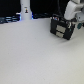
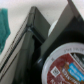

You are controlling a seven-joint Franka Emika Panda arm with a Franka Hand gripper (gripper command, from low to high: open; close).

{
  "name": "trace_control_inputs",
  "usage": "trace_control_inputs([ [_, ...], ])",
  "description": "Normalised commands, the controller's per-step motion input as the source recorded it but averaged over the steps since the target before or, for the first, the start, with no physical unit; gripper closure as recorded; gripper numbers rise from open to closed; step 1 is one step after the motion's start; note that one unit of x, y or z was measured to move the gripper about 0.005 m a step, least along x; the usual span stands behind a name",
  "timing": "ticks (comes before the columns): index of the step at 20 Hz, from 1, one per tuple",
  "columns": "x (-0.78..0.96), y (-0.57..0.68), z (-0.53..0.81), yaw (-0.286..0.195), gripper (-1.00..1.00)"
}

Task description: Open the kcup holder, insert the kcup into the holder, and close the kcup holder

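The kcup holder (image 1: 60,31) is a black boxy unit with recessed front panels, standing on the white table at the exterior view's right, towards the back. My gripper (image 1: 69,22) hangs right over its top and rear; its fingers are too blurred to read. In the wrist view the holder (image 2: 27,50) fills the picture from very close, with dark angled edges. A pod with a red and dark printed top (image 2: 65,66) sits in it. The green-topped kcup cannot be made out. A teal patch (image 2: 4,27) shows at the picture's edge, and I cannot tell what it is.
A white upright object (image 1: 26,10) stands at the back on the exterior view's left, in front of dark equipment along the rear edge. The white table (image 1: 35,57) stretches across the front and middle.
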Motion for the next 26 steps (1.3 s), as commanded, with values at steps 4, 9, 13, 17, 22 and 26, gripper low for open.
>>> trace_control_inputs([
  [4,-0.12,0.38,0.00,0.050,-1.00],
  [9,-0.36,0.45,0.01,0.077,-1.00],
  [13,-0.18,0.11,0.01,0.032,-1.00],
  [17,-0.04,-0.02,0.00,0.002,-1.00],
  [22,-0.01,0.02,0.01,0.000,-1.00],
  [26,-0.14,0.29,0.01,0.048,-1.00],
])
